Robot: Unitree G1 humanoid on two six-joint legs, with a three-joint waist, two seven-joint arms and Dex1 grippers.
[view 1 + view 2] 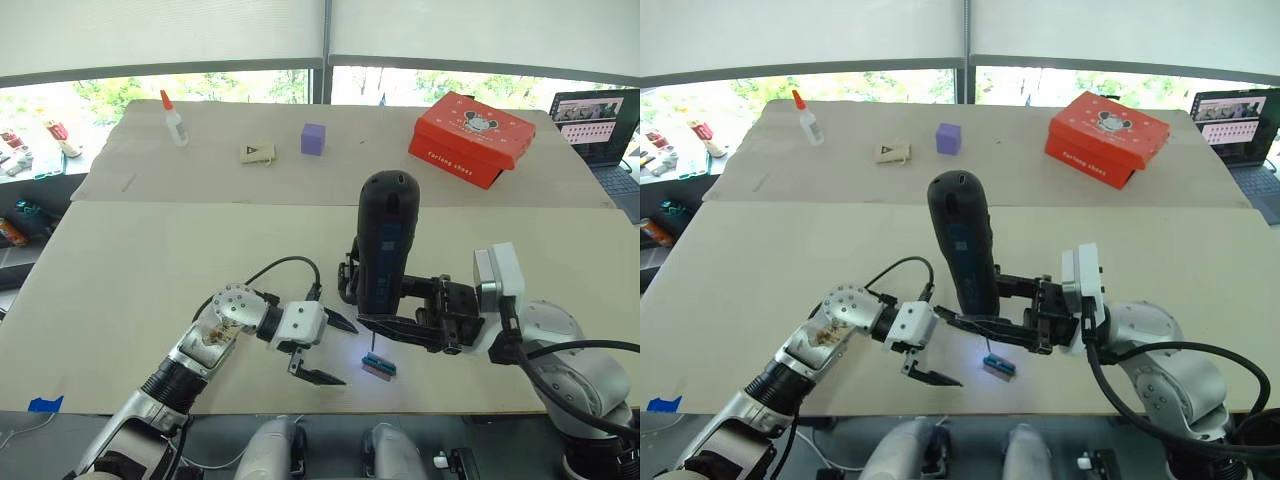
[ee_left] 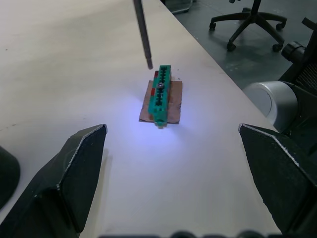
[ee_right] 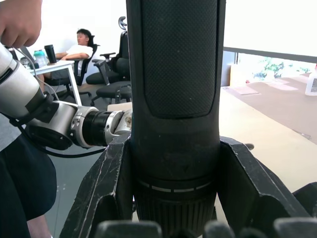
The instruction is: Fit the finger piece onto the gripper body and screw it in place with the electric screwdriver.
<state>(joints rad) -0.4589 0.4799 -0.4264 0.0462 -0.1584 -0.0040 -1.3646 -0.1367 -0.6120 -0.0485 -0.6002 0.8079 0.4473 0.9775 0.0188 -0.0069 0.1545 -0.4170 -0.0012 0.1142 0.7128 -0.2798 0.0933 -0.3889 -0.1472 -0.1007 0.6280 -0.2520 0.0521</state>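
My right gripper (image 1: 400, 325) grasps the electric screwdriver (image 1: 385, 245) upright, bit hovering over a green block (image 1: 380, 367), my left gripper (image 1: 335, 350) released, nothing fitted yet

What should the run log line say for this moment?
right tool: shut on electric screwdriver | bit above green block | left tool: open, beside block

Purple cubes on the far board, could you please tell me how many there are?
1: the purple cube sits on the far board, between the small card and the red box.
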